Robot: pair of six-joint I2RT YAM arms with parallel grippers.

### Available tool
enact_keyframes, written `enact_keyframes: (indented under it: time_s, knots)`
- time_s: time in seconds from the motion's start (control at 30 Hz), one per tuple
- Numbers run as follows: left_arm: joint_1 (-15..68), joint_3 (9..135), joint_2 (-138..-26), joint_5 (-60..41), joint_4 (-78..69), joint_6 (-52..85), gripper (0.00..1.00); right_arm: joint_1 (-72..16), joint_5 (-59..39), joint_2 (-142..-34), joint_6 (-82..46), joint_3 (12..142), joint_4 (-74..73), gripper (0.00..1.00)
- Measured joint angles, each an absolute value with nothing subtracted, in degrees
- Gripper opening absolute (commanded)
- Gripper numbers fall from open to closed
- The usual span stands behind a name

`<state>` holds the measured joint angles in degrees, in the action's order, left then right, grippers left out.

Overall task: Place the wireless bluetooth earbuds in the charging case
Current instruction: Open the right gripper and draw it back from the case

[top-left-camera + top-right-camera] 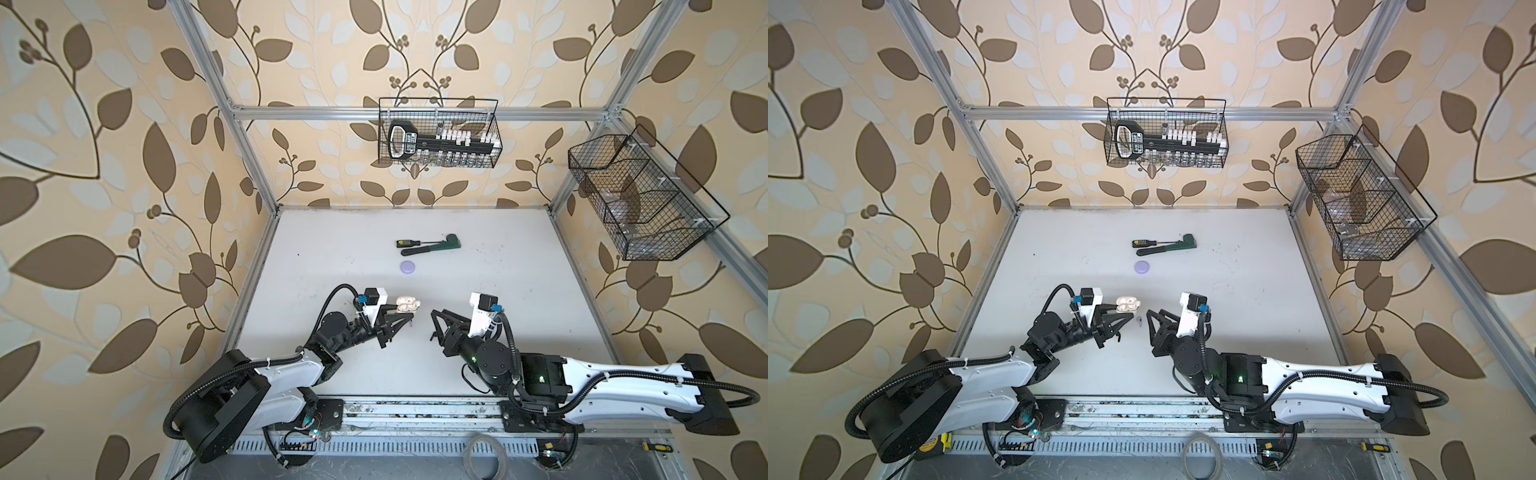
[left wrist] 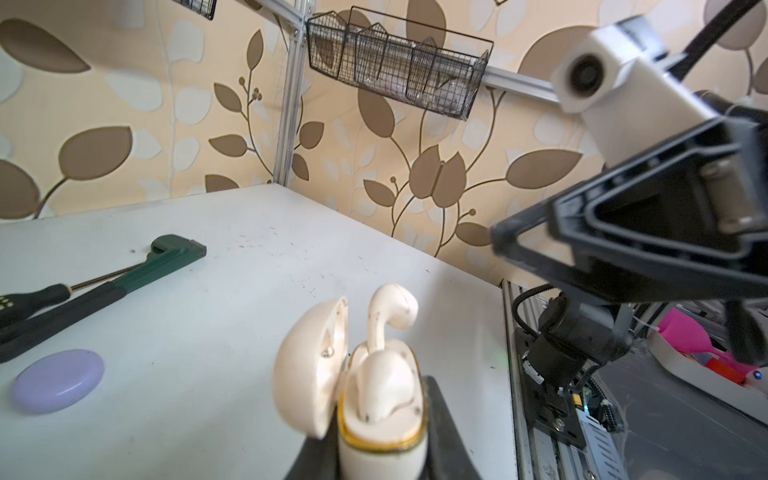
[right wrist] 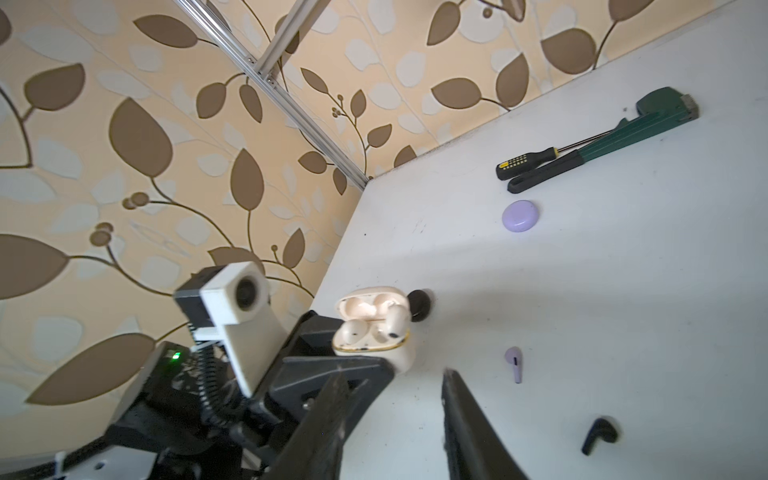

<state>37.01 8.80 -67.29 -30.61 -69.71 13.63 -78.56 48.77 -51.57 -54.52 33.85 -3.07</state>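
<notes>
The cream charging case stands lid-open with my left gripper shut on its body. One white earbud sits in a socket. A second white earbud stands tall out of the other socket. My right gripper hangs open and empty just to the right of the case. On the table beside it lie a lavender earbud and a black earbud.
A round lavender closed case lies behind the grippers. Further back are a green pipe wrench and a black screwdriver. A black rounded object sits behind the cream case. Wire baskets hang on the walls.
</notes>
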Motion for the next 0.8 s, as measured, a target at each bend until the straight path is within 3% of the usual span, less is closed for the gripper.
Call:
enact_keyframes:
  time_s: [0.33, 0.57, 0.63, 0.7, 0.8]
  knots:
    - [37.1, 8.8, -71.8, -37.2, -75.3, 13.7, 0.0, -76.1, 43.2, -53.4, -49.2, 30.3, -3.7, 0.32]
    - [37.1, 8.8, -71.8, -39.7, -76.3, 13.6, 0.0, -76.5, 42.4, -49.3, -38.3, 29.1, -7.4, 0.31]
    - [37.2, 8.8, -71.5, -40.8, -76.4, 13.5, 0.0, -76.5, 41.8, -46.3, -33.6, 26.7, -10.5, 0.34]
    - [37.2, 8.8, -71.0, -42.1, -76.5, 13.4, 0.0, -76.5, 40.1, -43.7, -28.6, 23.8, -13.4, 0.43]
    - [37.6, 8.8, -70.1, -44.1, -76.6, 13.2, 0.0, -76.4, 35.5, -39.5, -21.8, 19.4, -17.0, 0.45]
